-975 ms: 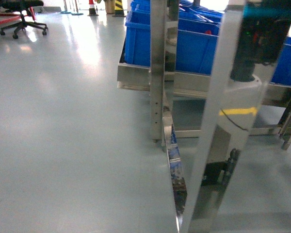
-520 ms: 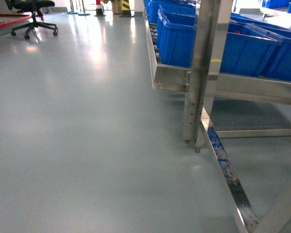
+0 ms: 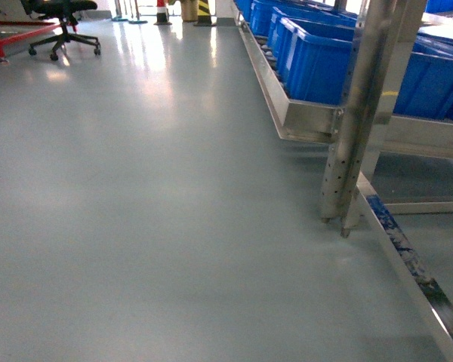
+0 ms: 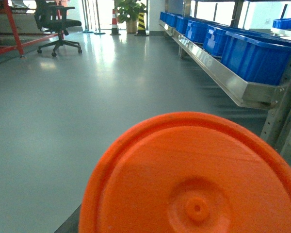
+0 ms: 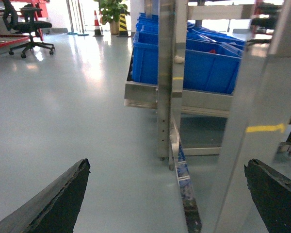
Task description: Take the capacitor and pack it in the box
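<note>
Robot faces bare floor [image 3: 136,226] beside racked blue bins [image 3: 317,60]; capacitor in view, box unseen. Right end effector [image 5: 167,194] spread wide, empty; left's closed on the capacitor, an orange disc [image 4: 194,179].

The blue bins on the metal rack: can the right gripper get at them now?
Probably not yet. The right gripper is open over bare floor, the blue bins sit well ahead, and a rack post stands between.

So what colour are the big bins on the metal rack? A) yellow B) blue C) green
B: the bins sitting on the steel rack are bright blue in all three views.
</note>
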Motion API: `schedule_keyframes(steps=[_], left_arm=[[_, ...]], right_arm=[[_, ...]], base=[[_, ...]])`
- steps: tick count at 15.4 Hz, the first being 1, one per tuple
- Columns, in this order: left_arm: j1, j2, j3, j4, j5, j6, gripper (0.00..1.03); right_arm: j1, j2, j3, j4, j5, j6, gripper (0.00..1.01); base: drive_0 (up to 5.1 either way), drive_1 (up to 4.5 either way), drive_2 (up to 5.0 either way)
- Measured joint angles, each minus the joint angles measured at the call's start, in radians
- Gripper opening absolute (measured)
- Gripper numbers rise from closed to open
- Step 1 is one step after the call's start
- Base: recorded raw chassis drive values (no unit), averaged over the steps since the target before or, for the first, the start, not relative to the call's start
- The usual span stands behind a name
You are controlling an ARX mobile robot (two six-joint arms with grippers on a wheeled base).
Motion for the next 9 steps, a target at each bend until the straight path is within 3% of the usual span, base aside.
schedule_keyframes(steps=[9], left_arm=[[0.0,0.0,0.0,0.001,0.001,0.0,0.44]], right_arm=[[0.0,0.0,0.0,-0.002,0.0,0.0,0.98]], base=[[-5.0,2.44,2.4]])
